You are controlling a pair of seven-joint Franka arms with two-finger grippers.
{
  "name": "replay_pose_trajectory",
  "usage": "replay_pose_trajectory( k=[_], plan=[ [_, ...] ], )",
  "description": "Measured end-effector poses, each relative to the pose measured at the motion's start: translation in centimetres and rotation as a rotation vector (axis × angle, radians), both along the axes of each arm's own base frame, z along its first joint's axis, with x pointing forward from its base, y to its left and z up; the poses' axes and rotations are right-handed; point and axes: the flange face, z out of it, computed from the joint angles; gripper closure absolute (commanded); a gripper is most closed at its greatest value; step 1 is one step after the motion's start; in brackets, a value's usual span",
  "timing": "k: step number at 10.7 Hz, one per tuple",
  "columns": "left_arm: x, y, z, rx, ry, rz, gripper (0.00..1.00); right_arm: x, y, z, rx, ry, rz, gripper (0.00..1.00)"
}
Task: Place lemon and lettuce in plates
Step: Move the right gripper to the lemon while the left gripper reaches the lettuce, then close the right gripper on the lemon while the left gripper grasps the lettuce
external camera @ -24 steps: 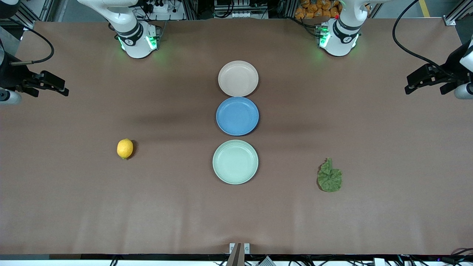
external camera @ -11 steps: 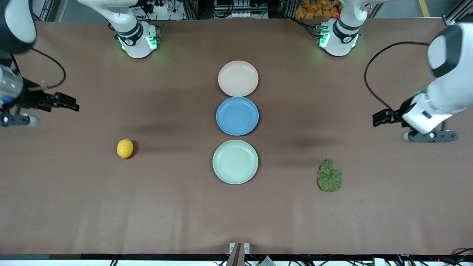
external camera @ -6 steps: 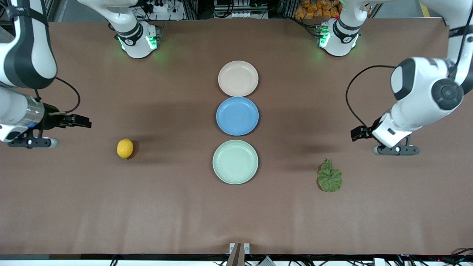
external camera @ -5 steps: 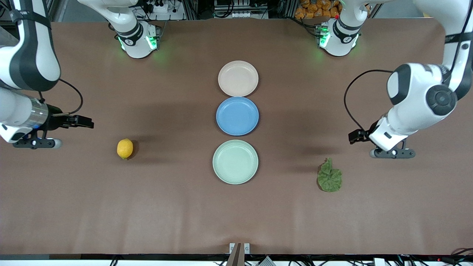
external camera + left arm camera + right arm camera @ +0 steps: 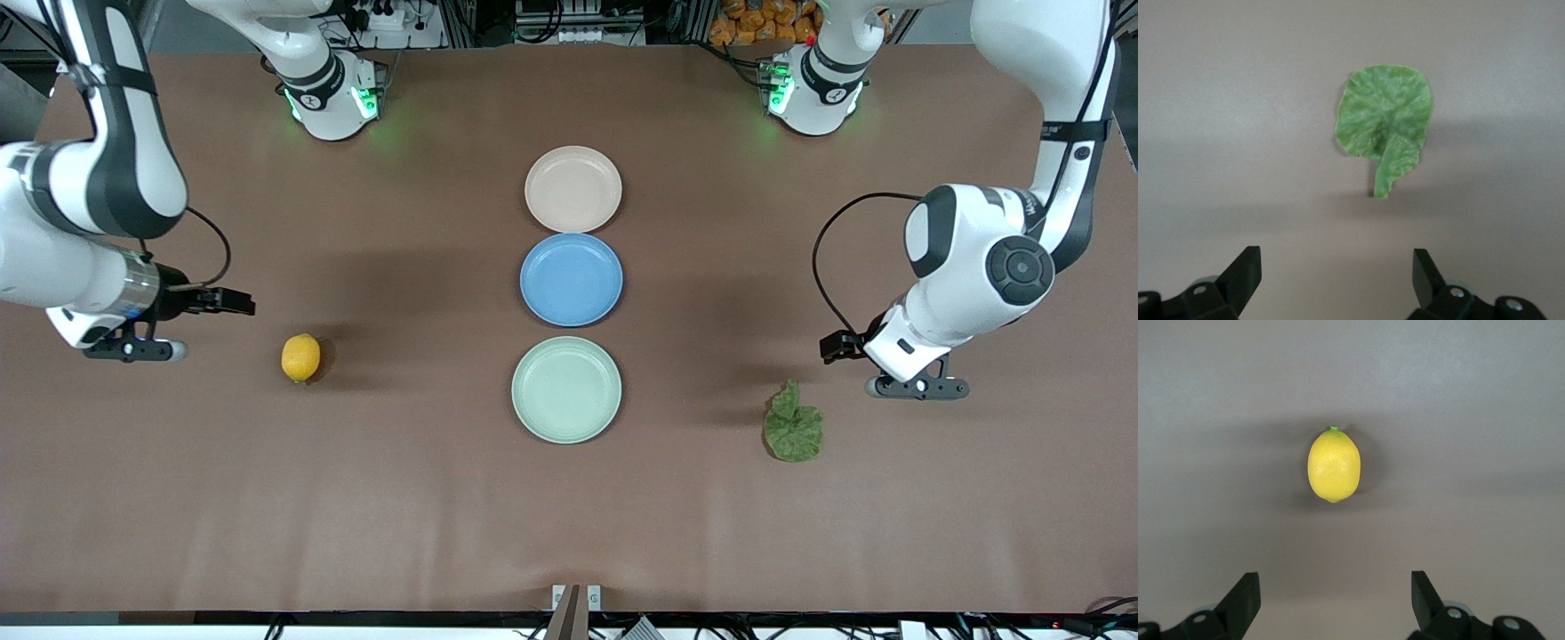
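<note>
Both grippers hover with jaws apart: the right gripper (image 5: 233, 302) near the lemon (image 5: 300, 357), the left gripper (image 5: 834, 346) near the lettuce (image 5: 793, 427). Each item lies on the worktop (image 5: 356, 498), toward its own arm's end, well apart from the plates (image 5: 566, 389) along the middle.

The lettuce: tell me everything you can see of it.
The lettuce is one crinkled green leaf with paler veins and a short stem, lying flat on the brown table toward the left arm's end. It sits well apart from the mint green plate, with nothing touching it. The open left gripper hangs over the table close by, not yet on it.
</note>
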Motion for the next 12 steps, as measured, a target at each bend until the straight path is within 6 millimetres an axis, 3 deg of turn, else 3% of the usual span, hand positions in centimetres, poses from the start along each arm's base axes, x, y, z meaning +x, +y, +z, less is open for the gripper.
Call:
replay_pose_trajectory(
  k=[5,8,12],
  plan=[
    [1.4,-0.4,-2.8,-0.01,-0.028,0.001,0.0,0.8,4.4,-6.3,-0.034,0.031,-0.105,0.0],
    [1.7,-2.0,-5.7,-0.017,-0.046,-0.021,0.0,1.6,3.4,-9.2,-0.038,0.015,-0.124,0.0],
    [2.3,-2.4,-7.3,-0.022,-0.057,-0.023,0.0,2.2,3.1,-13.0,-0.043,-0.007,-0.133,0.0]
  ],
)
